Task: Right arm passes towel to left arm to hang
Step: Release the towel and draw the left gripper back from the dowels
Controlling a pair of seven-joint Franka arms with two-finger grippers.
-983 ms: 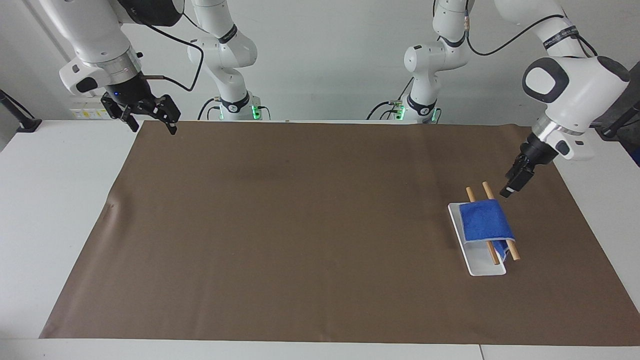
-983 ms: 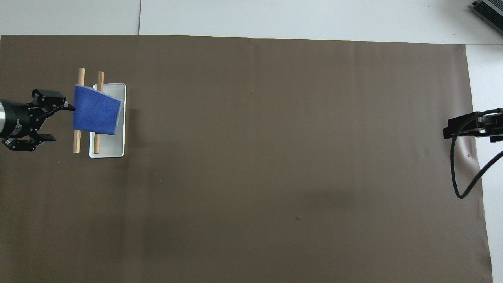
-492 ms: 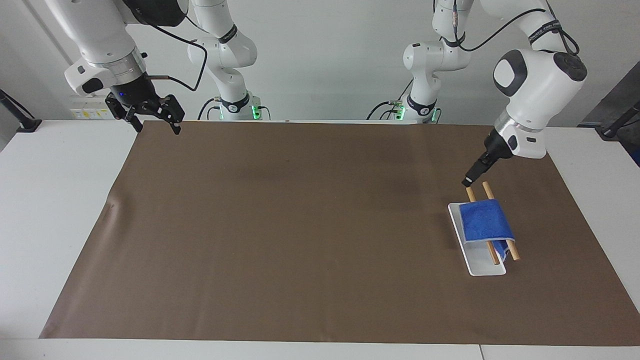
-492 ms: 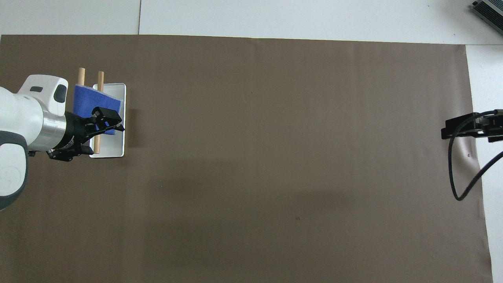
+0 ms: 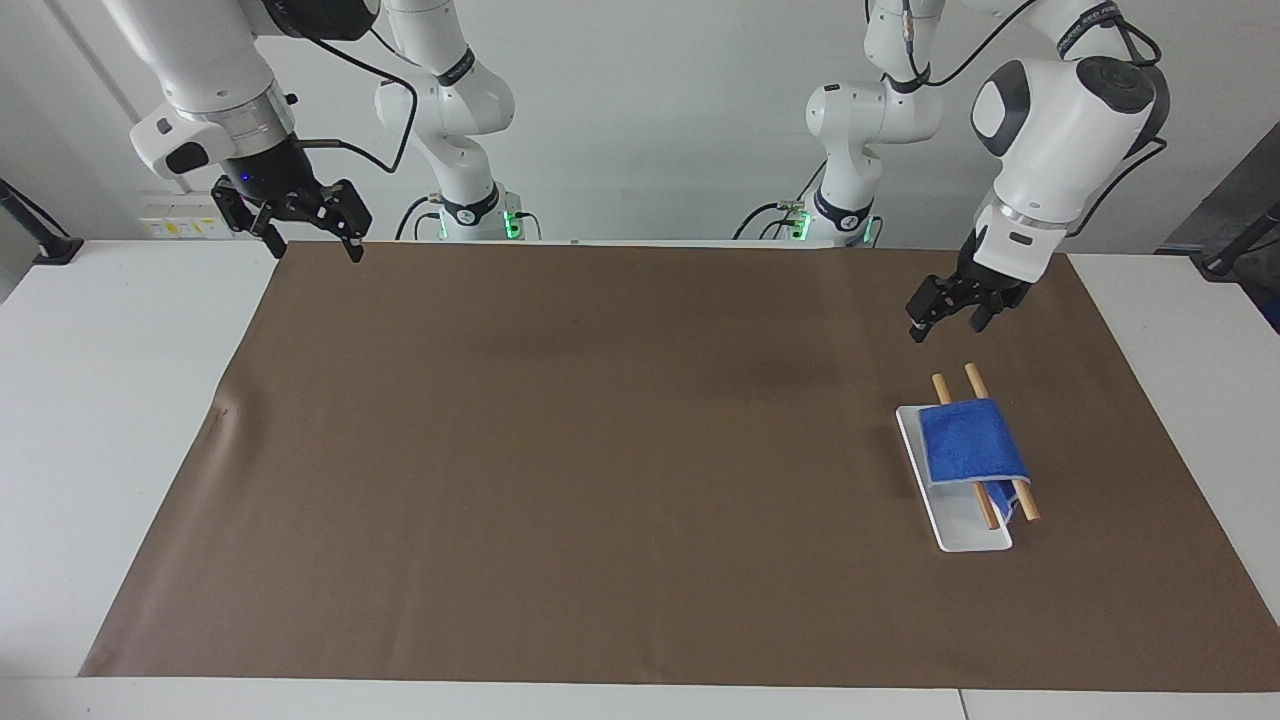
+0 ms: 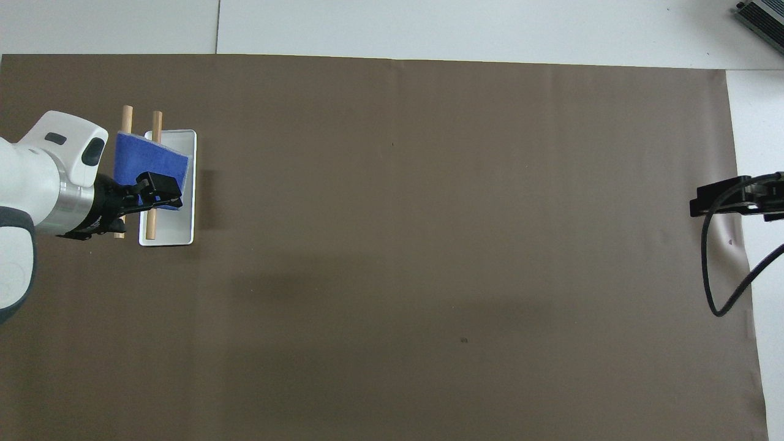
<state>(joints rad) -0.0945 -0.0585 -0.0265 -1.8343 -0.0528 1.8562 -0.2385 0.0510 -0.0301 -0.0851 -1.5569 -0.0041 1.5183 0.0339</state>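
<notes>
The blue towel (image 5: 970, 445) hangs folded over two wooden rods (image 5: 940, 385) that lie across a white tray (image 5: 960, 535), toward the left arm's end of the table. In the overhead view the towel (image 6: 150, 168) drapes the rods (image 6: 127, 116) above the tray (image 6: 177, 236). My left gripper (image 5: 945, 322) is open and empty, raised over the mat by the rods' ends, clear of the towel. Seen from overhead, the left gripper (image 6: 160, 195) overlaps the towel's edge. My right gripper (image 5: 312, 238) is open and empty, raised over the mat's edge at its own end, also seen from overhead (image 6: 698, 207).
A brown mat (image 5: 600, 450) covers most of the white table (image 5: 100, 400). A grey device (image 6: 762, 15) sits at the table's corner farthest from the robots, at the right arm's end.
My left gripper has lifted away from the towel's side, turned, and now hangs higher over the mat by the rods' ends. The right gripper rose slightly. The towel stayed still.
</notes>
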